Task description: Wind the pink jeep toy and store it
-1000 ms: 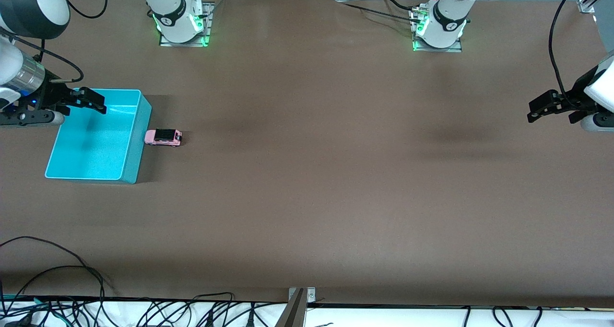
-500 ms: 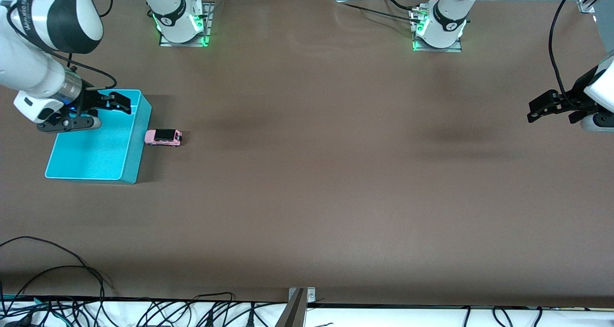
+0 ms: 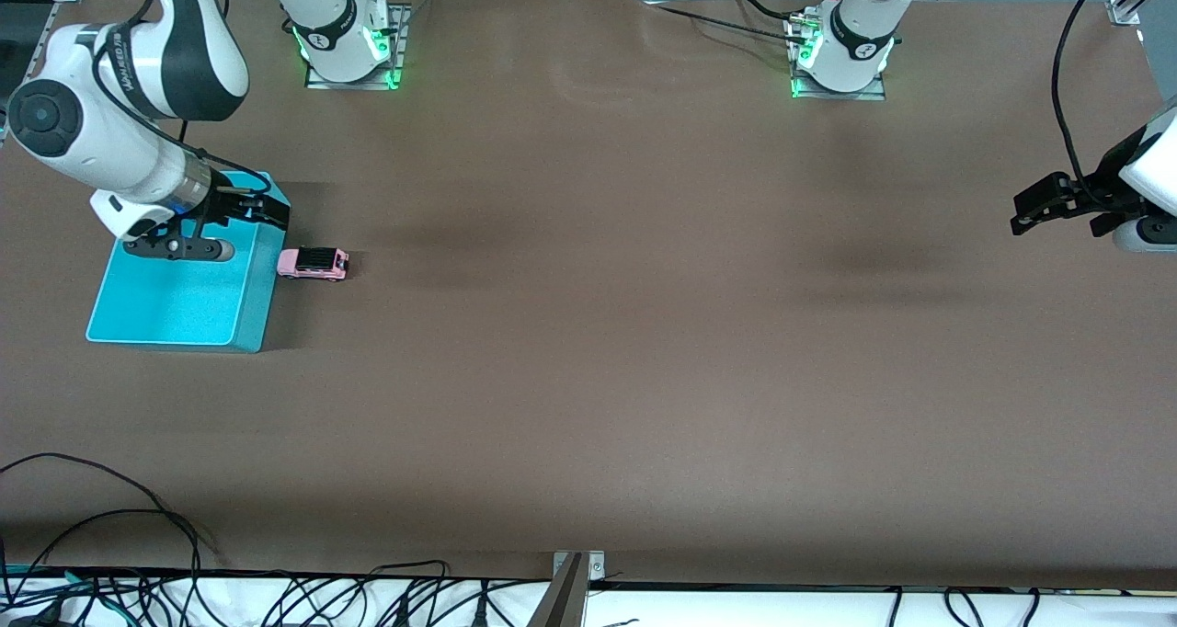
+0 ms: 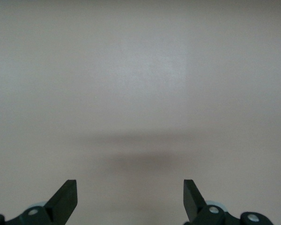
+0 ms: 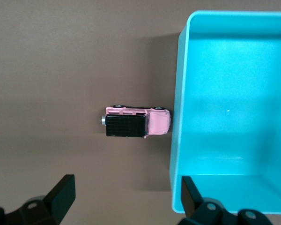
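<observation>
Moved since a second ago: right arm has swung in from the desk's edge, carrying its gripper across the bin toward the jeep; jeep, bin and left arm have not shifted.
Desk [image 3: 644,333]: brown and wide, with only two things on it, both at the right arm's end.
Bin [image 3: 175,305]: turquoise, open-topped, nothing seen inside.
Right gripper [image 3: 262,209]: over the bin's corner closest to the jeep, fingers spread wide, holding nothing. In the right wrist view the jeep lies between the fingertips' line and just ahead of them.
Left gripper [image 3: 1044,206]: waits over bare desk at the left arm's end, fingers spread wide, holding nothing.
Jeep [image 3: 314,263]: tiny, pink, black roof, on its wheels on the desk, one end just beside the bin's outer wall, maybe touching.
Step in hand: approach for the first grasp, as I judge it; winding and storing are not yet done.
Next move calls for: centring over the jeep, lowering, then closing across its narrow sides while staying clear of the bin wall.
</observation>
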Controlling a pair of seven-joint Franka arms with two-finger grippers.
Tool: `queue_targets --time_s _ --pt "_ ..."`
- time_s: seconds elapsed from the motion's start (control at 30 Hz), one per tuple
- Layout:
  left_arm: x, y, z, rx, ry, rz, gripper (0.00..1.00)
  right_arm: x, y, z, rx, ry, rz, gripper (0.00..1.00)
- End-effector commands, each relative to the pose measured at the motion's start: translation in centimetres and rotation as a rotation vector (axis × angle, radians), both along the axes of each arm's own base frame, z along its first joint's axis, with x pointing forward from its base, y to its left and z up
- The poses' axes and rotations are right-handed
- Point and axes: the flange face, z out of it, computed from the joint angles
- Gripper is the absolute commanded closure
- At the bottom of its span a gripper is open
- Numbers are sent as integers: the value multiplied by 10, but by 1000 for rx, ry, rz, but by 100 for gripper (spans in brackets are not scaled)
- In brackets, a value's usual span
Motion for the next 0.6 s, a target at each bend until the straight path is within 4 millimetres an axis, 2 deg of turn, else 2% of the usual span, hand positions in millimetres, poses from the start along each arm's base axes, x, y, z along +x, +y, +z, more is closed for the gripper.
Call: queue_targets --time_s 0.0,0.27,0.57 --pt "-5 1 2 -23 -2 -8 0 -6 0 -22 -1 -16 -23 0" --pt "-5 2 1 -24 0 -8 0 -8 0 -55 -3 -7 -31 0" --pt "-4 2 0 -24 1 -8 0 -20 0 -80 -28 40 -166 0"
